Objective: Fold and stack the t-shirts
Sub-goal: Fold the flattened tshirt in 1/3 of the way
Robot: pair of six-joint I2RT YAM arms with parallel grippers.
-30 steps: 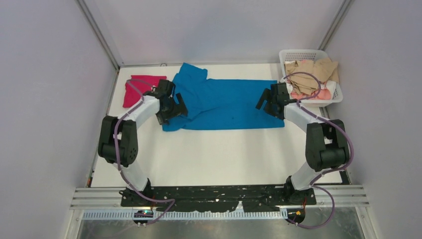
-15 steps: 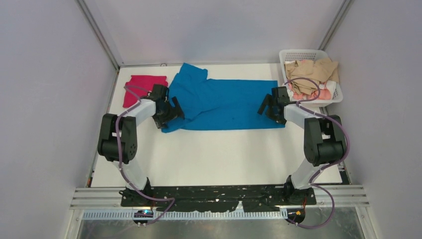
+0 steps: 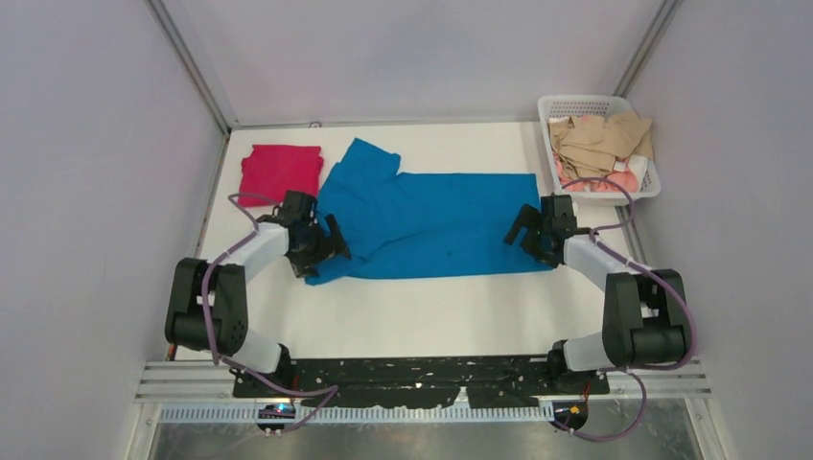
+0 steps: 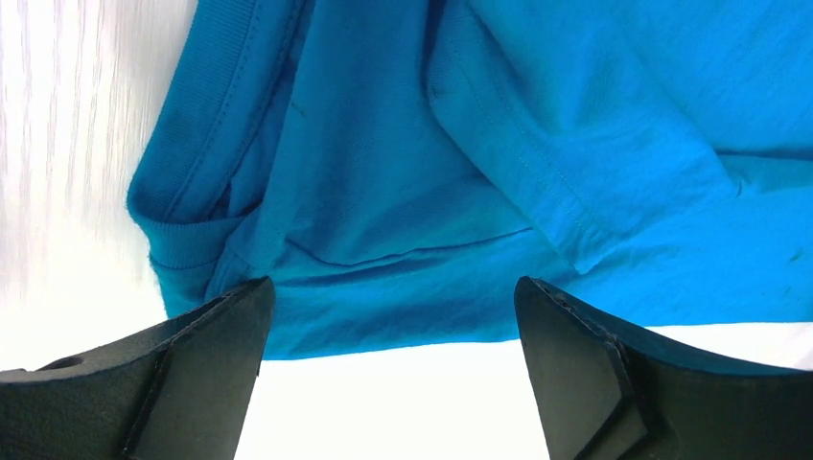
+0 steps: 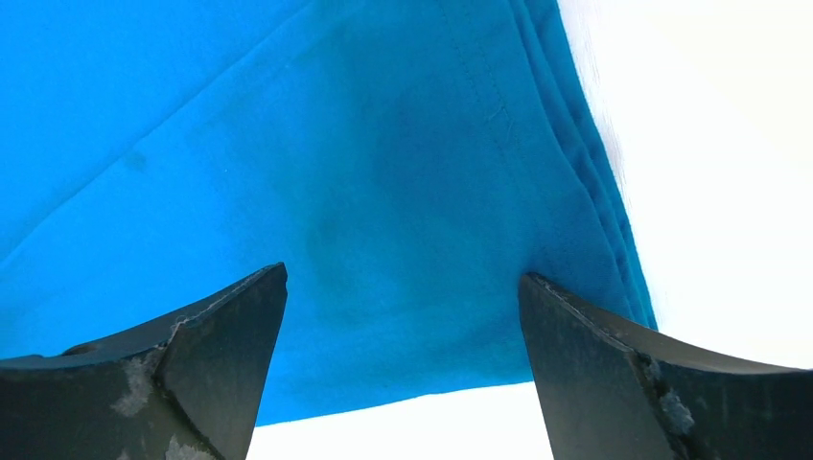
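The bright blue t-shirt (image 3: 427,216) lies on the white table, folded lengthwise into a long band, one sleeve sticking out at the back left. The magenta-red t-shirt (image 3: 280,171) lies folded at the back left. My left gripper (image 3: 326,251) is open and empty, low over the blue shirt's front left corner (image 4: 316,240) by the collar. My right gripper (image 3: 525,238) is open and empty, low over the blue shirt's front right corner (image 5: 403,192) at the hem. Both sets of fingers straddle the shirt's near edge.
A white basket (image 3: 644,188) with beige and pink cloth stands at the back right, close behind the right arm. Grey walls enclose the table on three sides. Bare white table (image 3: 422,311) lies between the shirt and the arm bases.
Both grippers have drawn back toward the near edge of the blue shirt and lowered. The blue shirt has shifted slightly nearer, and the red shirt is now mostly uncovered by the left arm.
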